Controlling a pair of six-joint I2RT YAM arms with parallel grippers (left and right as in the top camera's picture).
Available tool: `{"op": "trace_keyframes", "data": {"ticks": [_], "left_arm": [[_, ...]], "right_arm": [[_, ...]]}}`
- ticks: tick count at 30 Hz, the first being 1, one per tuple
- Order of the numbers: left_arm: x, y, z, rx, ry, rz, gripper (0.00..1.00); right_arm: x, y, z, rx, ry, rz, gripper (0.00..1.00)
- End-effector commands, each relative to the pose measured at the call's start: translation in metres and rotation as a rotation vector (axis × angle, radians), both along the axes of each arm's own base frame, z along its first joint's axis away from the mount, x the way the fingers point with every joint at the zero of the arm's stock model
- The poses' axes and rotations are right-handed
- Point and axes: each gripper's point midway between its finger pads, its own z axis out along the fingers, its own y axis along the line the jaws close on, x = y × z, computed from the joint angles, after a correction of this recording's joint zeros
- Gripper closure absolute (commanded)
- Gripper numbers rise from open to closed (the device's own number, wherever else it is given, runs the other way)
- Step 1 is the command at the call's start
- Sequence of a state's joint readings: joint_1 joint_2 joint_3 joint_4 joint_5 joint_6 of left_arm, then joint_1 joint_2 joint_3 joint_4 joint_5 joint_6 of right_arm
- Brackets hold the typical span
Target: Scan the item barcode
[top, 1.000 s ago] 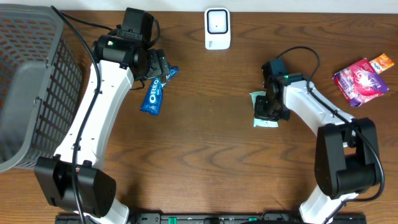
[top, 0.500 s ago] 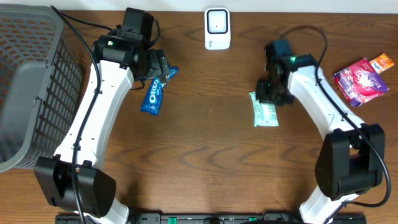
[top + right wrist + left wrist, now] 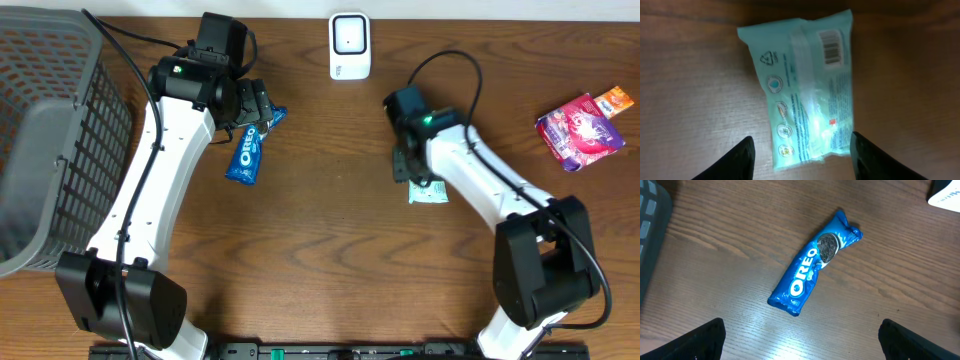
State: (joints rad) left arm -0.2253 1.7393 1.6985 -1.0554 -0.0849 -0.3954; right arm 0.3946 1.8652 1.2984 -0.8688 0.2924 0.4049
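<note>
Green wipes packet [image 3: 807, 85] flat on wood table [image 3: 330, 260], roughly 3 o'clock of table centre, printed side up. Barcode [image 3: 832, 45] visible at packet's 1 o'clock corner in right wrist view. Right gripper [image 3: 802, 145] above packet, jaws apart, one fingertip [image 3: 740, 155] on each side of packet's near end, nothing held. Can't tell if the tips touch the wrap. From overhead, the right arm covers the packet's 11 o'clock end.

Oreo pack [image 3: 812, 265] flat on table at about 10 o'clock of centre, long axis running 1 to 7 o'clock in left wrist view. Left gripper [image 3: 801, 330] spread wide over it, gripping nothing, tips well clear of the pack.

Pink packet [image 3: 580, 130] around 2 o'clock of the green packet, well apart, small orange packet [image 3: 617, 100] just beside it. Grey basket [image 3: 50, 130] at 9 o'clock edge. White scanner [image 3: 349, 45] at 12 o'clock, far edge, well apart from the green packet.
</note>
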Motion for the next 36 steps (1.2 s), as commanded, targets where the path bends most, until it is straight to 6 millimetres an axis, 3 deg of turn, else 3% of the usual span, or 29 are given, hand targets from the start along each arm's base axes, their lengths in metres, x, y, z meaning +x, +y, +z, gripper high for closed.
{"op": "trace_keyframes", "data": {"ticks": [1, 19, 23, 26, 31, 36], "left_arm": [[0.0, 0.002, -0.001, 0.01, 0.004, 0.003, 0.02], [0.0, 0.002, -0.001, 0.01, 0.004, 0.003, 0.02], [0.0, 0.002, -0.001, 0.01, 0.004, 0.003, 0.02], [0.0, 0.002, -0.001, 0.01, 0.004, 0.003, 0.02], [0.0, 0.002, -0.001, 0.01, 0.004, 0.003, 0.02], [0.0, 0.002, -0.001, 0.01, 0.004, 0.003, 0.02]], "right_arm": [[0.001, -0.011, -0.01, -0.087, -0.052, -0.02, 0.42], [0.002, -0.013, -0.048, -0.099, -0.157, 0.018, 0.43], [0.001, -0.008, -0.05, -0.061, -0.15, 0.023, 0.59], [0.001, -0.003, -0.052, -0.032, -0.146, 0.024, 0.83], [0.003, 0.01, -0.052, 0.076, -0.127, -0.003, 0.83], [0.02, 0.038, -0.028, 0.332, -0.099, -0.031, 0.85]]}}
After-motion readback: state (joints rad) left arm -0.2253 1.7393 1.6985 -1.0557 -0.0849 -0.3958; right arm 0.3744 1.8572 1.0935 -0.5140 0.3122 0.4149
